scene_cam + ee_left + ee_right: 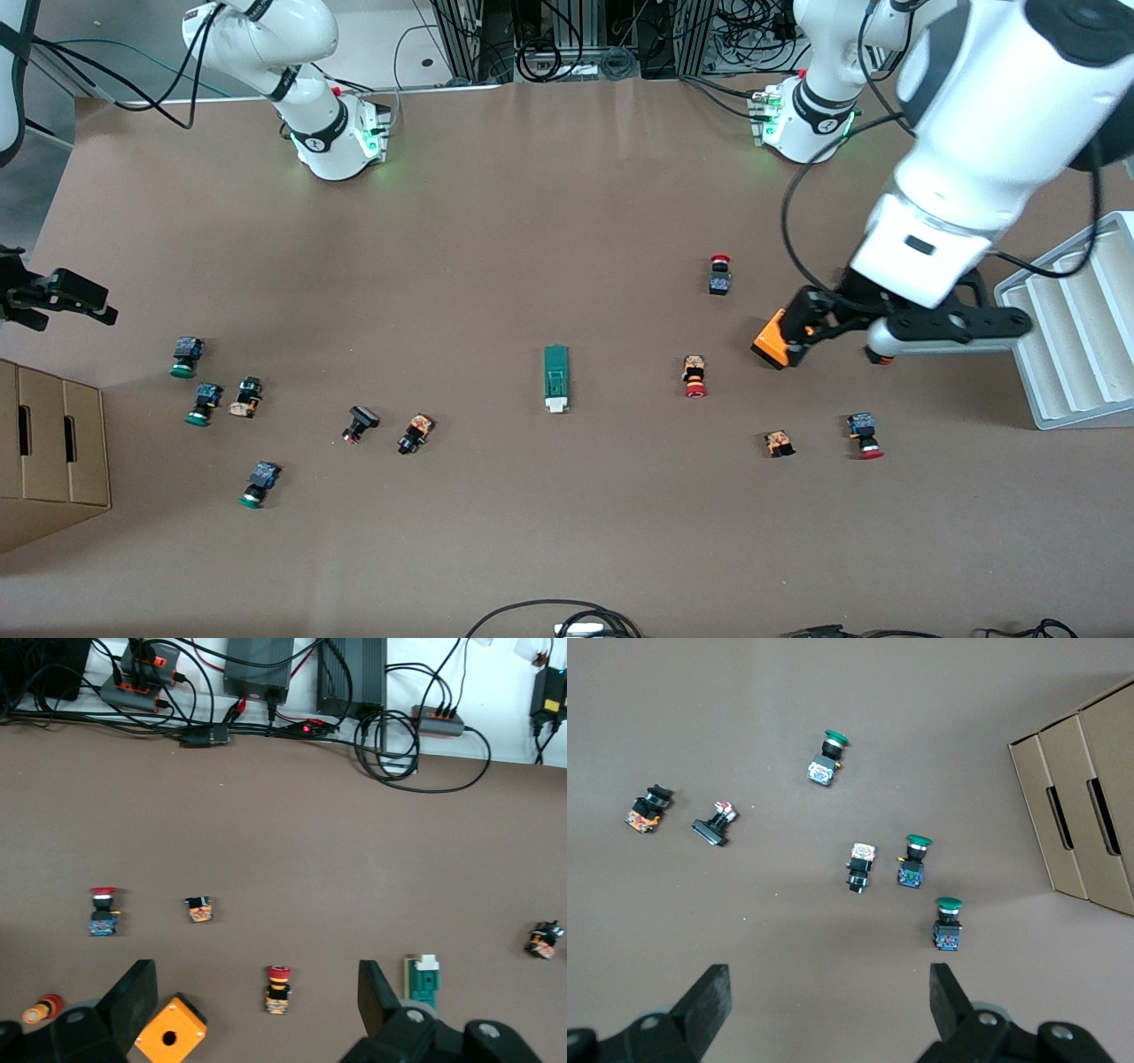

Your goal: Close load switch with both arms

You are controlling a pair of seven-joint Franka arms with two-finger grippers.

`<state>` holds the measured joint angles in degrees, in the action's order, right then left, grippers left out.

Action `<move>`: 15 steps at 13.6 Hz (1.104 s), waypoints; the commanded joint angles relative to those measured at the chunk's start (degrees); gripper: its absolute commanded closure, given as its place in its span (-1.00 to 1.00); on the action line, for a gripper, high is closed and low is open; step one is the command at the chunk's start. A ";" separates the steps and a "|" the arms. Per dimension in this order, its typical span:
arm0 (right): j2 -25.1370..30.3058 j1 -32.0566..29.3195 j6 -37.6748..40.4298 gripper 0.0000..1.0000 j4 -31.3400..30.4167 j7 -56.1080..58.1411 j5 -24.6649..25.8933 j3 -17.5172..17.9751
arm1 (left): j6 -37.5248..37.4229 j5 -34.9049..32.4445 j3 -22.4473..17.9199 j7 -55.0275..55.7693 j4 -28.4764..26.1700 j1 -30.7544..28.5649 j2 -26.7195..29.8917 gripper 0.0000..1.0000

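The load switch (pixel 556 378), a narrow dark-green block with a white end, lies flat mid-table, its white end toward the front camera. In the left wrist view the load switch (pixel 423 979) shows just past one finger (pixel 376 997). My left gripper (pixel 904 323) (pixel 255 1001) hangs open and empty, high over the left arm's end of the table, above an orange box (pixel 772 341) (pixel 170 1036) and a red push button (pixel 278 989). My right gripper (pixel 44 299) (pixel 828 1001) hangs open and empty over the right arm's end. The load switch is out of the right wrist view.
Green-capped push buttons (pixel 186 356) (pixel 911 859) and black ones (pixel 415 433) lie toward the right arm's end, beside a cardboard box (pixel 49 452) (pixel 1090 815). Red-capped buttons (pixel 695 376) (pixel 864 434) lie near the orange box. A white ribbed rack (pixel 1076 328) stands at the left arm's end.
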<state>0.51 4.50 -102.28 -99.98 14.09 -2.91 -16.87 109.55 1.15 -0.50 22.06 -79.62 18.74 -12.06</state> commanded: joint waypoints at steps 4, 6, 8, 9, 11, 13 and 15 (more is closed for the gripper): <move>-0.78 0.68 -2.04 -1.00 1.28 2.35 -0.69 0.35 | -5.56 1.14 -3.19 -7.10 -2.03 -0.89 1.51 -1.00; -0.51 3.21 -2.22 -1.00 1.45 1.12 -0.95 0.35 | -6.27 1.05 -3.19 -8.00 -1.94 -1.60 1.16 -1.00; -0.07 4.89 -1.61 -1.00 1.80 -3.34 -0.78 0.35 | -8.46 1.05 -3.71 -8.08 -2.03 -1.87 1.16 -1.00; 0.28 6.29 -1.52 -1.00 1.89 -5.28 -0.34 0.35 | -9.08 1.48 -4.93 -8.26 -2.12 -2.56 1.16 -1.00; 0.63 7.36 -0.47 -1.00 2.07 -6.35 -0.25 0.35 | -10.05 4.19 -7.13 -8.35 -2.20 -3.53 1.07 -1.00; 0.72 7.36 -0.20 -1.00 2.07 -6.44 -0.25 0.35 | -11.36 4.56 -10.03 -11.31 -2.73 -3.80 0.72 -1.00; 0.72 7.36 -0.20 -1.00 2.07 -6.36 -0.25 0.35 | -13.47 4.56 -13.02 -16.85 -3.00 -3.89 1.25 -1.00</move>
<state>0.84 11.93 -103.78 -98.55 8.08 -2.92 -16.37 97.91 4.59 -11.52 9.60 -81.54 15.03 -12.11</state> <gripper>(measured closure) 0.000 0.000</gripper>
